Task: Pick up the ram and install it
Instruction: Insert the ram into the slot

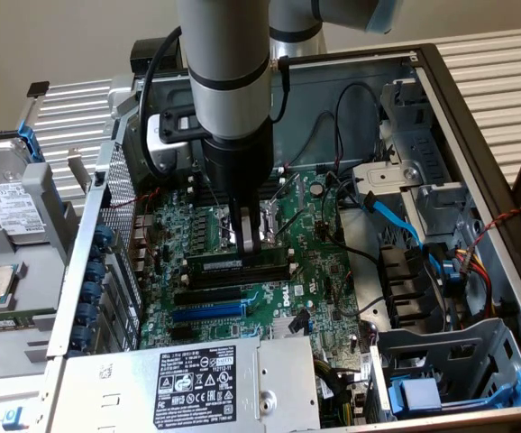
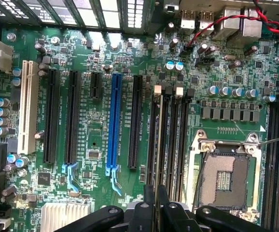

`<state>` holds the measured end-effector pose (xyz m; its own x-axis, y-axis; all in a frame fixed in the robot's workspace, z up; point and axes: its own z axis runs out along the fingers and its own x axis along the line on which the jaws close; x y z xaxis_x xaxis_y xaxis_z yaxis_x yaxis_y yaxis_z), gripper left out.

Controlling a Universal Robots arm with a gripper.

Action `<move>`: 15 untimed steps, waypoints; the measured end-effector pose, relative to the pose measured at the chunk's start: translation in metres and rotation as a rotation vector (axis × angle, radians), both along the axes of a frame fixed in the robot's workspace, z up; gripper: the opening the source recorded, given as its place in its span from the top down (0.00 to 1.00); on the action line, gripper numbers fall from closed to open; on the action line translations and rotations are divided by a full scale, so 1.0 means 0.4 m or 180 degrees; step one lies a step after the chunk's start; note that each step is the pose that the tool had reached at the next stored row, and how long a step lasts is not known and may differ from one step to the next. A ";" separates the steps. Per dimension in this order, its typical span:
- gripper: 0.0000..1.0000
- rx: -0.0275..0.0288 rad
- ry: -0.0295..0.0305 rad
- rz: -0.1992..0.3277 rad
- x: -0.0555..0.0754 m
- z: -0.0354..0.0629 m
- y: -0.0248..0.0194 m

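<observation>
The ram [image 1: 238, 263] is a long thin green stick standing on edge along a black memory slot [image 1: 242, 275] of the motherboard [image 1: 324, 271], inside the open computer case. My gripper [image 1: 250, 236] comes straight down from above, its fingers shut on the stick's top edge near its middle. In the wrist view the ram [image 2: 157, 145] shows edge-on as a thin pale line running along the memory slots [image 2: 171, 145], with the dark fingertips [image 2: 148, 198] pinching it. Whether it sits fully in the slot I cannot tell.
An open processor socket [image 2: 225, 176] lies beside the memory slots, and a blue expansion slot [image 2: 114, 121] on their other side. A power supply [image 1: 197, 379] fills the case's near end. Cables [image 1: 396, 221] and drive cages [image 1: 441, 271] stand at the exterior view's right. A hard drive [image 1: 8, 212] lies outside, left.
</observation>
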<state>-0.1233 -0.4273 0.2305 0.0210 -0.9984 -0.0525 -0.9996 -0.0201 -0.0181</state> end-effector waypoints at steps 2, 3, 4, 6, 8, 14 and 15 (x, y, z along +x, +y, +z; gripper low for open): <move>0.86 0.0000 0.0000 0.0000 0.000 -0.001 0.000; 0.86 -0.0001 0.0001 0.0000 0.000 -0.001 0.000; 0.86 0.0000 0.0000 0.0001 0.000 -0.002 0.000; 0.86 0.0000 -0.0001 0.0000 -0.001 -0.003 0.000; 0.86 0.0000 -0.0001 0.0000 -0.001 -0.005 0.000; 0.86 0.0000 -0.0002 0.0000 -0.002 -0.008 0.000; 0.86 -0.0001 -0.0002 0.0000 -0.002 -0.009 0.000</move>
